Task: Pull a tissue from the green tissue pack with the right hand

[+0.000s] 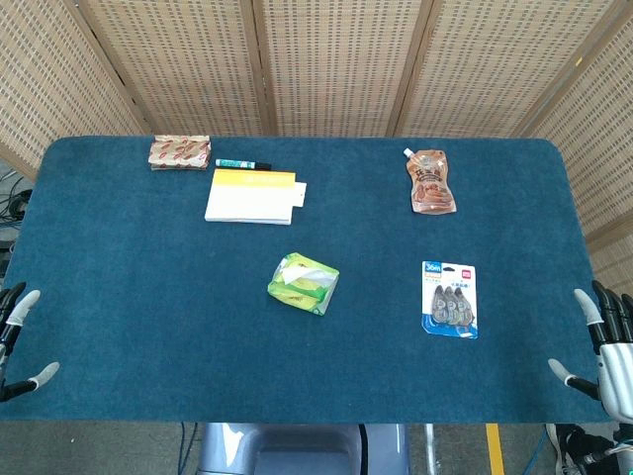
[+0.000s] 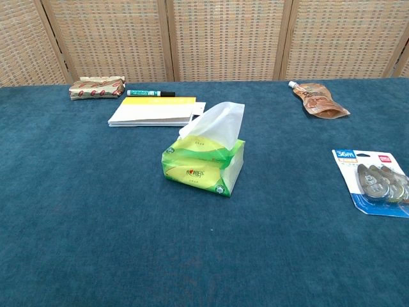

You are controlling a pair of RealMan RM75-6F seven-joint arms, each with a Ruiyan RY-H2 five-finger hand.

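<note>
The green tissue pack (image 1: 303, 283) lies near the middle of the blue table, with a white tissue (image 2: 214, 121) sticking up out of its top slot. In the chest view the green tissue pack (image 2: 201, 163) stands alone, no hand near it. My right hand (image 1: 605, 341) hangs at the table's near right corner, fingers spread and holding nothing, far from the pack. My left hand (image 1: 18, 341) shows at the near left edge, fingers apart and empty. Neither hand appears in the chest view.
A blue blister card of correction tapes (image 1: 450, 299) lies right of the pack. A brown spout pouch (image 1: 430, 182) sits at the back right. A white and yellow notepad (image 1: 253, 195), a green marker (image 1: 242, 163) and a patterned wrapped packet (image 1: 180, 152) lie at the back left.
</note>
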